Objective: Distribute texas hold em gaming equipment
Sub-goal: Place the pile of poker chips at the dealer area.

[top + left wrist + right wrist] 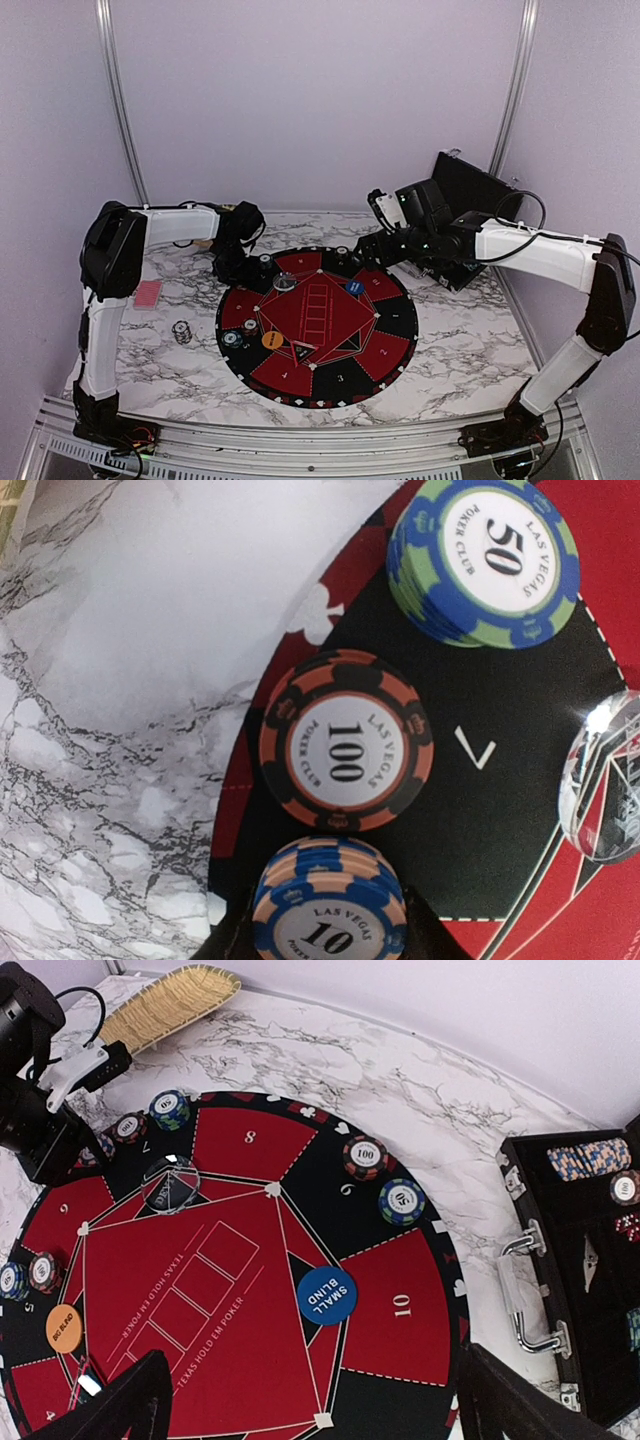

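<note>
Two arms lean in over the round red-and-black mat (395, 335) on the marble desk (470, 370). The left pincer (327, 938) is closed on a blue-and-peach stack of 10 chips (330, 905), which stands on a black segment at the mat's far-left rim. Beyond it on the same segment lie an orange-and-black 100 chip (345, 740) and a green-and-blue 50 stack (485, 560), each apart from the others. The clear dealer disc (605, 780) sits near them, toward the mat's centre.

The right pincer (310, 1380) hovers above the mat's far-right side, jaws spread wide with nothing between them. Below it the blue SMALL BLIND disc (326, 1295) lies at the edge of the central red field. A second 100 chip (365, 1157) and a green-and-blue chip (402, 1200) rest close together on a black segment near the rim. An orange disc (63, 1328) and two more chips (43, 1272) lie on the mat's left side.

Off the mat, a pink-red-backed card (148, 293) lies flat on the left part of the desk, and a chip stack (182, 332) stands between it and the mat. The open black case (590, 1290) at the far right holds further chips (590, 1157). A woven tray (170, 1000) lies at the desk's far-left edge.
</note>
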`<state>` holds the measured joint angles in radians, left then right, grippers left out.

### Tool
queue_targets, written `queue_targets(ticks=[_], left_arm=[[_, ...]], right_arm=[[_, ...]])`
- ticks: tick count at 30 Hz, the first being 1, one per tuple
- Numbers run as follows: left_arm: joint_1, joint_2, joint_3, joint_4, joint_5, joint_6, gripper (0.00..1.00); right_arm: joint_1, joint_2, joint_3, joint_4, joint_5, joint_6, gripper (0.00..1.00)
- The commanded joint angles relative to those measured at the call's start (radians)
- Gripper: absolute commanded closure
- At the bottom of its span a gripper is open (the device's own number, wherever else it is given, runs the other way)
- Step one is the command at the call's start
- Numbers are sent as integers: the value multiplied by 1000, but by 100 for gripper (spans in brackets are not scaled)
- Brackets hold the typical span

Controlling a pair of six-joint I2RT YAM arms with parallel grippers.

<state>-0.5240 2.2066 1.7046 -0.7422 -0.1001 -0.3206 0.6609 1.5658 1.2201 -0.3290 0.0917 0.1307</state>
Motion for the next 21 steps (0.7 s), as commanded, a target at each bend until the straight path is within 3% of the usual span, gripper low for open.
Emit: queue_targets(ticks=[1, 13, 21], left_arm=[[1, 39, 35, -45, -23, 21, 59], [7, 61, 59, -61, -35, 29, 58], [7, 65, 64, -71, -39, 36, 49]], right_arm=[[-15, -5, 18, 21, -16, -4, 4], [-29, 9, 33, 15, -25, -17, 4], [-33, 6, 34, 10, -29, -16, 4]])
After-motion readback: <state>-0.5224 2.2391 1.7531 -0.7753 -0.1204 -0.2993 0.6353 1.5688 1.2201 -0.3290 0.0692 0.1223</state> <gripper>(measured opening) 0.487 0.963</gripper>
